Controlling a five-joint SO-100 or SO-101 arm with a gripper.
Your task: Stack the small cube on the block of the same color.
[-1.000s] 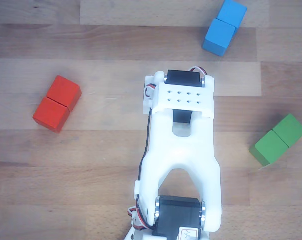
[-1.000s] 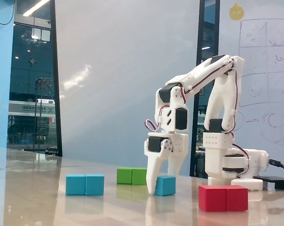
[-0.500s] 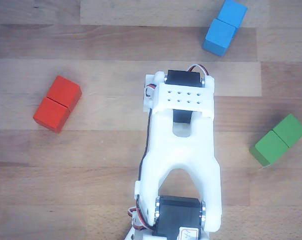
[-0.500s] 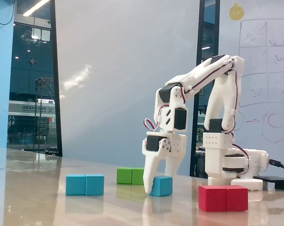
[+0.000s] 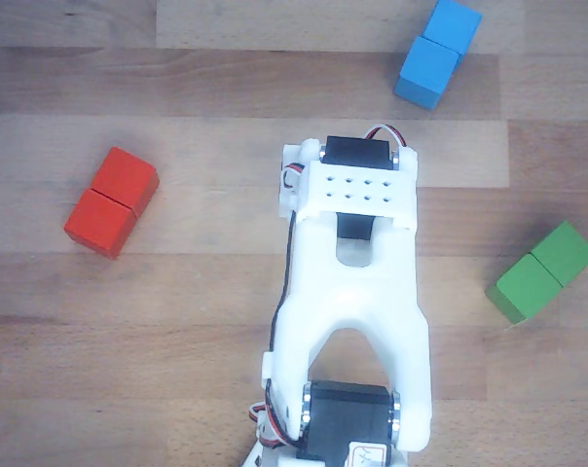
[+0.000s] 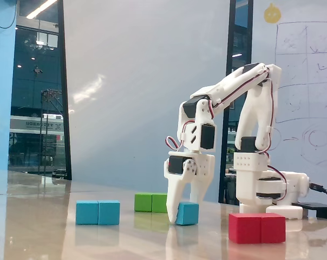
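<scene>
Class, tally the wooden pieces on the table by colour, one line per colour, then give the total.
Light-blue: 2, the oblong two-cube block and the small plain cube between the claw's fingers
Red oblong two-cube block: 1
Green oblong two-cube block: 1
Total: 4

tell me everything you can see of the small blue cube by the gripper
The small light-blue cube is a plain, matte, solid-coloured block, possibly painted wood, with no seam. It sits flat and upright on the glossy wooden table in the fixed view. The white two-finger gripper stands over it, one finger covering its left edge; whether the fingers press it cannot be told. In the other view the arm hides it entirely.
</scene>
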